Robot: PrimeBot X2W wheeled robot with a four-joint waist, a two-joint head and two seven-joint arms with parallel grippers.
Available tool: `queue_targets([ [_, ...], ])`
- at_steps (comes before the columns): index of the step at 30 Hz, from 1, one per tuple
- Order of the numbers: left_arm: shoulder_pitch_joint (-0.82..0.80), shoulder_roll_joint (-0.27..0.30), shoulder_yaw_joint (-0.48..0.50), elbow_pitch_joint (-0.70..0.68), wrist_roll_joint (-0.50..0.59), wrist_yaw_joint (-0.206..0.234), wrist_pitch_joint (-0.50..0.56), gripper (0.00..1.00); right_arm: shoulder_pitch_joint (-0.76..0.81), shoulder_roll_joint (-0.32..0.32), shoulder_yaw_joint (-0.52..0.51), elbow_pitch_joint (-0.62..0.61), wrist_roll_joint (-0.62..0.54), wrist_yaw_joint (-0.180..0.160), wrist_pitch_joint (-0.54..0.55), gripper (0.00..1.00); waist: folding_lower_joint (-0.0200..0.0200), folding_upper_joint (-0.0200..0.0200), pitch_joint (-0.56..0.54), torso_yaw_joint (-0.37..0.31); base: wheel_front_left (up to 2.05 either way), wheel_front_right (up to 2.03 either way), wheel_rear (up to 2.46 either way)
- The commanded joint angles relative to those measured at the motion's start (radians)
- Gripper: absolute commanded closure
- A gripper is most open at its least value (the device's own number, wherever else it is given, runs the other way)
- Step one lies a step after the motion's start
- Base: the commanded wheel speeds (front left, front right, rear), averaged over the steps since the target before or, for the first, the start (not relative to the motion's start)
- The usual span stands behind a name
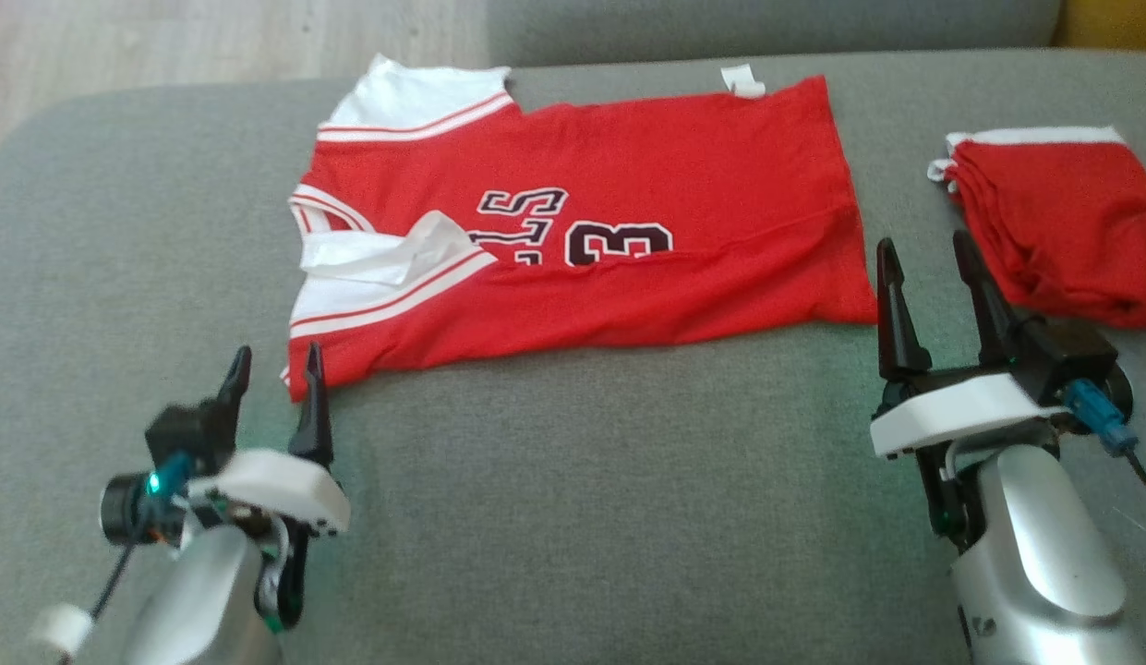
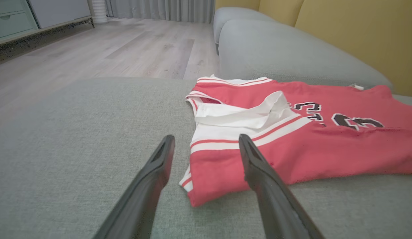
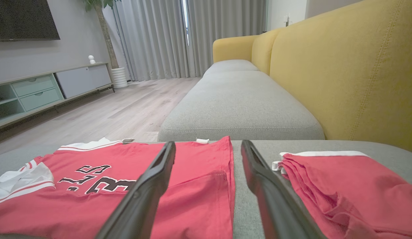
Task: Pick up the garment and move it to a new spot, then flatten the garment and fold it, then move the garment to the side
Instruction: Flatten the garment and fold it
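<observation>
A red jersey (image 1: 628, 296) with white trim and dark lettering is laid out flat on the grey seat cushion (image 1: 582, 480) of a sofa, just ahead of both grippers. The left gripper (image 1: 277, 356) is held wide open and nothing is gripped in it. In the left wrist view, the left gripper (image 2: 206, 137) is seen with its fingers spread, and the near trimmed corner of the jersey (image 2: 325, 149) lies between and just beyond them. The rest of the cloth stretches away to this gripper's right. Whether the corner is touched by a finger cannot be told.

The right gripper (image 1: 923, 245) is likewise spread fully and nothing is held in it. It is placed at the jersey's hem end: in the right wrist view, the right gripper (image 3: 208, 143) is seen with one finger over the jersey (image 3: 199, 186) and the other over the bare grey strip beside it. A second red garment (image 1: 1062, 231), bunched and edged in white, is found just to the right of this gripper, apart from the jersey; it is also seen in the right wrist view (image 3: 342, 186). A small white label (image 1: 743, 81) is seen at the jersey's far edge, well ahead of the right gripper. A yellow backrest (image 3: 358, 66) rises beyond and to the right.
</observation>
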State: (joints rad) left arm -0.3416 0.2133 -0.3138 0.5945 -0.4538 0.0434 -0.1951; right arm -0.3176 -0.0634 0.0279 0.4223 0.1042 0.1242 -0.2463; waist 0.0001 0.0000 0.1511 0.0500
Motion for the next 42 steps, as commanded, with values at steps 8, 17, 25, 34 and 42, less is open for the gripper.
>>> queue_targets([
  [8,-0.151,0.031,0.043,0.156,-0.045,-0.024,0.111,0.00,-0.047,0.013,0.039,-0.076,-0.003,0.007,0.011,0.00,-0.0001,0.0000,0.063,-0.042,0.00,0.00,0.00],
  [17,-0.226,0.044,0.037,0.299,-0.059,-0.041,0.177,0.00,-0.058,0.013,0.055,-0.103,0.023,0.007,0.013,0.00,-0.0001,0.0000,0.100,-0.058,0.00,0.00,0.00],
  [25,-0.246,0.033,0.004,0.339,-0.064,-0.086,0.225,1.00,-0.064,0.013,0.055,-0.099,0.023,0.007,0.030,0.00,-0.0001,0.0000,0.091,-0.056,0.00,0.00,0.00],
  [34,-0.276,0.036,0.006,0.250,-0.042,-0.079,0.049,1.00,-0.108,0.013,-0.036,0.030,-0.031,0.007,0.203,0.00,-0.0001,0.0000,0.085,-0.034,0.00,0.00,0.00],
  [42,-0.300,0.036,-0.024,0.153,0.002,-0.083,-0.035,1.00,-0.207,0.013,-0.043,0.220,0.006,0.007,0.316,0.00,-0.0001,0.0000,0.097,0.003,0.00,0.00,0.00],
])
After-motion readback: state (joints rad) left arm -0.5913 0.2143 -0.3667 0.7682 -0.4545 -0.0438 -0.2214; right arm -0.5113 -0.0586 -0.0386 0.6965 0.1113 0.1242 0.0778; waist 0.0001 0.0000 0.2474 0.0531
